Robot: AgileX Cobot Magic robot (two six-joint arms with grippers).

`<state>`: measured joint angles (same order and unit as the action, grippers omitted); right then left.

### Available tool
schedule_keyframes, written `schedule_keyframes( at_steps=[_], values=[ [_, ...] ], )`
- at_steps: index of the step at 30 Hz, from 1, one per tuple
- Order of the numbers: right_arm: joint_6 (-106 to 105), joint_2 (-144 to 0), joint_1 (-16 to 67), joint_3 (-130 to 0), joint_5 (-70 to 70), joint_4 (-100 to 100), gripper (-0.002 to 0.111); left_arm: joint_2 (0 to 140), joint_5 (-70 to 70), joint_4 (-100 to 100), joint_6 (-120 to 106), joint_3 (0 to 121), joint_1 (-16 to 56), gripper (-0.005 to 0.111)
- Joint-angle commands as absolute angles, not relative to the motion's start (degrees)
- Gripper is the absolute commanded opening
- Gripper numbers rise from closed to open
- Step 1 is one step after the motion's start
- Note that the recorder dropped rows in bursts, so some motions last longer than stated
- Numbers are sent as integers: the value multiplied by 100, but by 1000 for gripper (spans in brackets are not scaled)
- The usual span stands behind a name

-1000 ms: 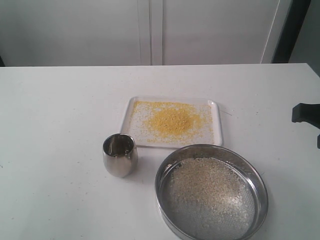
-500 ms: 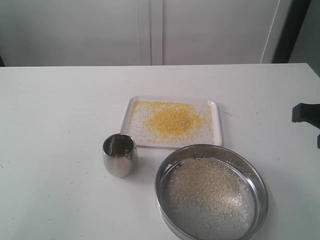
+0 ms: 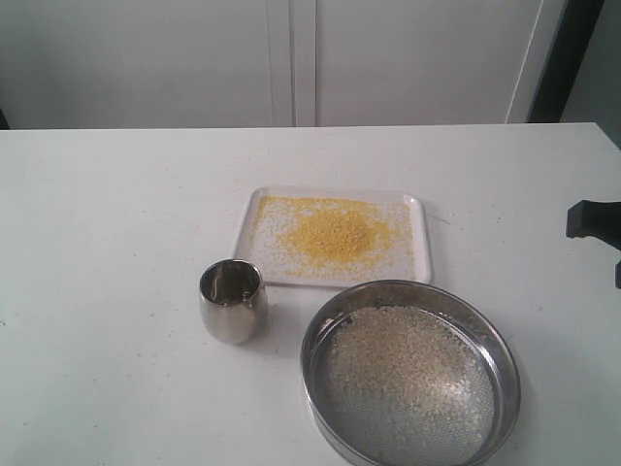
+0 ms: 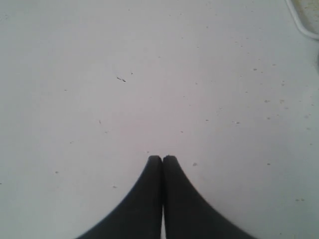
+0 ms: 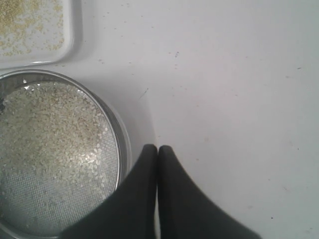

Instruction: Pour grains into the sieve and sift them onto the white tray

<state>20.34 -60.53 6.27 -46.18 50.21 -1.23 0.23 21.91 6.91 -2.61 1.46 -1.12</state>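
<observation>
The white tray (image 3: 419, 254) lies mid-table with a heap of fine yellow grains (image 3: 335, 236) on it. In front of it, to the right, the steel sieve (image 3: 505, 374) rests on the table and holds the pale off-white grains (image 3: 403, 364) on its mesh. In the right wrist view the sieve (image 5: 122, 137) and a tray corner (image 5: 75, 35) show, and my right gripper (image 5: 157, 148) is shut and empty beside the sieve's rim. My left gripper (image 4: 162, 158) is shut and empty over bare tabletop, with a sliver of tray rim (image 4: 299, 22) showing.
A small rounded steel cup (image 3: 233, 301) stands upright left of the sieve, in front of the tray's left corner. A dark part of the right arm (image 3: 594, 221) juts in at the right edge. Stray specks dot the white tabletop (image 3: 107, 223).
</observation>
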Motion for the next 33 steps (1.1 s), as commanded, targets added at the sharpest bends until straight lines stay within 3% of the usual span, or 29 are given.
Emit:
schedule_keyframes(
  at_steps=[1, 33],
  values=[
    [2036, -6011, 561, -4597, 4962, -149, 0, 0, 2134, 662, -295, 113, 70, 0],
    [2036, -6011, 561, -4597, 4962, -149, 0, 0, 1957, 208, 175, 0, 70, 0]
  ],
)
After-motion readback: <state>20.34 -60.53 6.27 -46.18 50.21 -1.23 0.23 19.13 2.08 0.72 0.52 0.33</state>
